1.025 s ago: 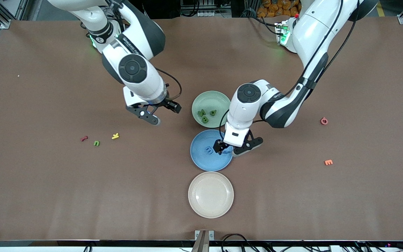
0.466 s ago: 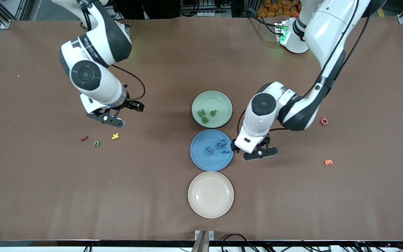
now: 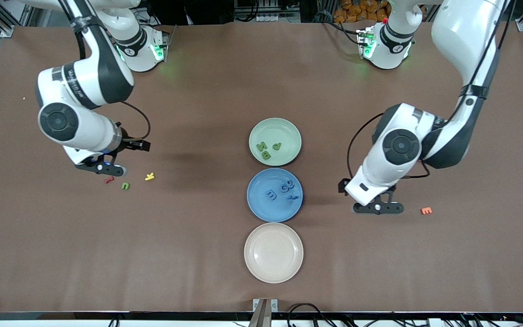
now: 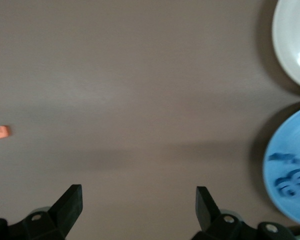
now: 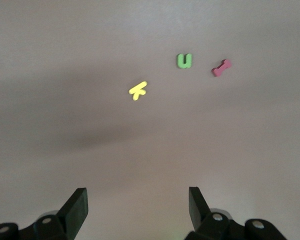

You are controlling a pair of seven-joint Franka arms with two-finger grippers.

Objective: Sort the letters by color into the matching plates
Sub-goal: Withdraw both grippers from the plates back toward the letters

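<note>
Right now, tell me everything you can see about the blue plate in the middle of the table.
The round, shallow, medium-blue matte plate sits flat on the brown table, in the middle of a row of three plates: the pale mint green plate lies farther from the front camera, the cream-beige plate nearer. It almost touches both neighbours. Four small chunky dark blue letters lie inside it, toward the left arm's end. Neither arm's tool touches it. The left wrist view shows part of its rim with three of the letters.

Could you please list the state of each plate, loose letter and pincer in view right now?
Green plate: holds three green letters.
Blue plate: holds four blue letters.
Beige plate: empty.
Green letter: loose on table.
Left pincer: open, empty.
Right pincer: open, empty, over the table beside the green letter.
</note>
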